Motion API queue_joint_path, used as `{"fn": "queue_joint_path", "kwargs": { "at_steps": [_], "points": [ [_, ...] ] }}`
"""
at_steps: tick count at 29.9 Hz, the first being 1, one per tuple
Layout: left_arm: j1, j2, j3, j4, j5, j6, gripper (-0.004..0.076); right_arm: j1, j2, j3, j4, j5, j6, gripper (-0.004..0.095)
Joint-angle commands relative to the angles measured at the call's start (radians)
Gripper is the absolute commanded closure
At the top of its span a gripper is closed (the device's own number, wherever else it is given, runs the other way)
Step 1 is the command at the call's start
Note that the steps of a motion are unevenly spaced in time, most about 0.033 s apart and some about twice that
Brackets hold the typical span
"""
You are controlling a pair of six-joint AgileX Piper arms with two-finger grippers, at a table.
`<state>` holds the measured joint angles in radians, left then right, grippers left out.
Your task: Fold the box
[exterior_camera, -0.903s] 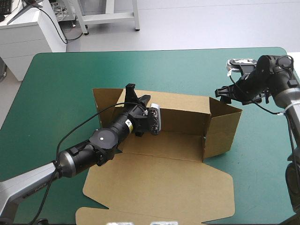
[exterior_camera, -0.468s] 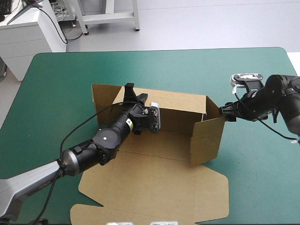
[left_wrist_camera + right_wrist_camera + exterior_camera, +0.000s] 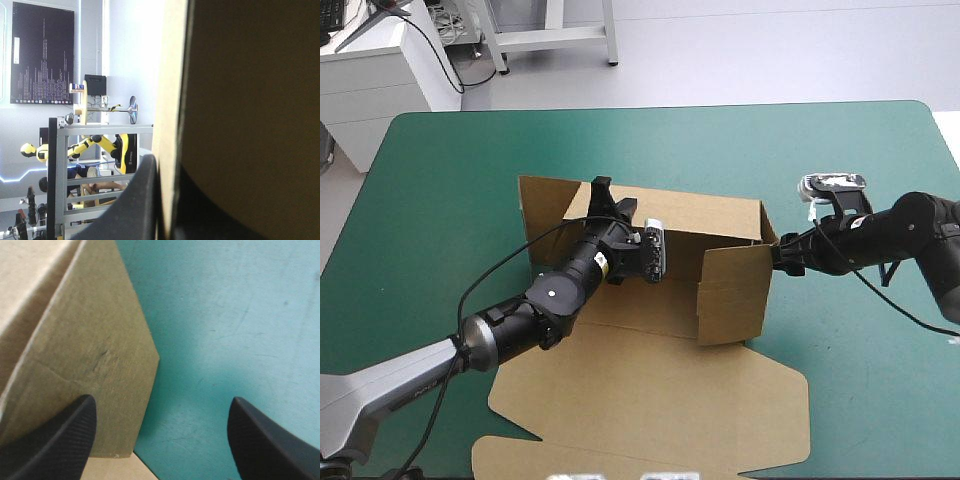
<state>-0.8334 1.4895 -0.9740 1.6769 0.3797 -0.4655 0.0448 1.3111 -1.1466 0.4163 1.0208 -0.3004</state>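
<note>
The brown box (image 3: 650,310) lies mid-table with its back wall (image 3: 700,225) raised and its lid (image 3: 650,400) flat toward the table's front edge. My left gripper (image 3: 613,205) is shut on the back wall's top edge. In the left wrist view the board edge (image 3: 170,100) runs between the black fingers (image 3: 142,200). The right end flap (image 3: 735,295) stands upright, swung inward. My right gripper (image 3: 782,255) is open just outside that flap, at its upper outer edge. In the right wrist view the flap (image 3: 90,355) fills the space ahead of the right gripper (image 3: 161,400), with the teal-green cover (image 3: 225,315) beside it.
The flat lid's front flaps (image 3: 520,455) reach the table's near edge. Teal-green cover (image 3: 720,150) lies bare between the box and the far edge. A white cabinet (image 3: 380,80) stands beyond the far left corner.
My right gripper has moved left and toward the table's front edge, pushing the right end flap inward. The flap has swung toward the box's inside. The left gripper keeps its hold on the back wall.
</note>
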Motion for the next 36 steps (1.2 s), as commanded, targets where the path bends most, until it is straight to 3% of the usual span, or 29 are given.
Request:
{"fn": "queue_joint_path", "kwargs": {
  "at_steps": [1,8,17,29,36],
  "points": [
    [0.0,-0.02,-0.02,-0.018,0.005,-0.021,0.0731,-0.005,-0.028,0.008,0.092,-0.046,-0.079,0.0239],
    [0.0,-0.02,-0.02,-0.006,0.005,-0.021,0.0731,-0.005,-0.044,0.06,0.195,-0.039,-0.201,0.0239],
    [0.0,-0.02,-0.02,0.026,0.005,-0.03,0.0731,0.003,-0.044,0.122,0.245,0.004,-0.249,0.0239],
    [0.0,-0.02,-0.02,0.028,0.018,-0.03,0.0731,0.221,-0.045,0.122,0.25,-0.074,-0.242,0.0239],
    [0.001,-0.02,-0.02,0.028,0.033,-0.03,0.0731,0.245,-0.05,0.122,0.209,-0.133,-0.228,0.0239]
  ]
}}
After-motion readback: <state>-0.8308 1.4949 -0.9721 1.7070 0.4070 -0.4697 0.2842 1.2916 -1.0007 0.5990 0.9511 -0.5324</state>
